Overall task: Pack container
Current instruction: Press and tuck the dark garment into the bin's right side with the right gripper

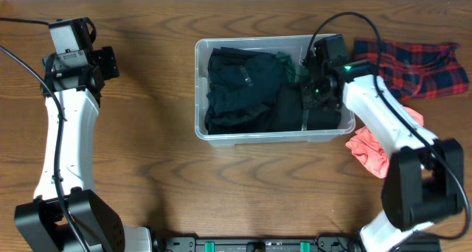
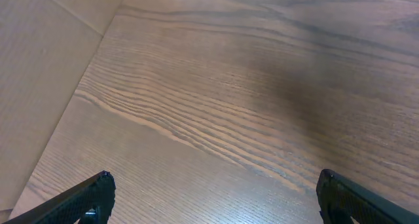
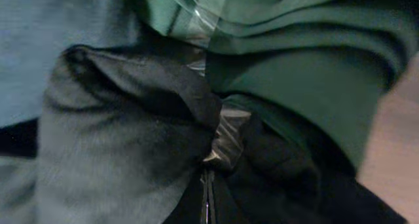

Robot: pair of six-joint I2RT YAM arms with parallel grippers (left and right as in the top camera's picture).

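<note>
Right pincer [image 1: 311,81] down inside container [image 1: 254,136], frame centre, on dark clothes [image 1: 243,86]; grip can't tell. Left pincer [image 2: 213,188] wide open above surface [image 2: 229,86], upper left overhead.

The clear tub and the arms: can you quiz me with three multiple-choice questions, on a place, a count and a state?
1. Where is the right pincer? A up in the air; B in the tub's right end; C off to the left.
2. Cloths lying outside the tub? A none; B two; C five.
3. The left pincer is: A open, empty; B shut on cloth; C gripping the rim.
Answers: B, it sits among the dark clothes; B, a red plaid cloth and a coral cloth lie right of the tub; A, its fingers stand wide apart over the table.
</note>
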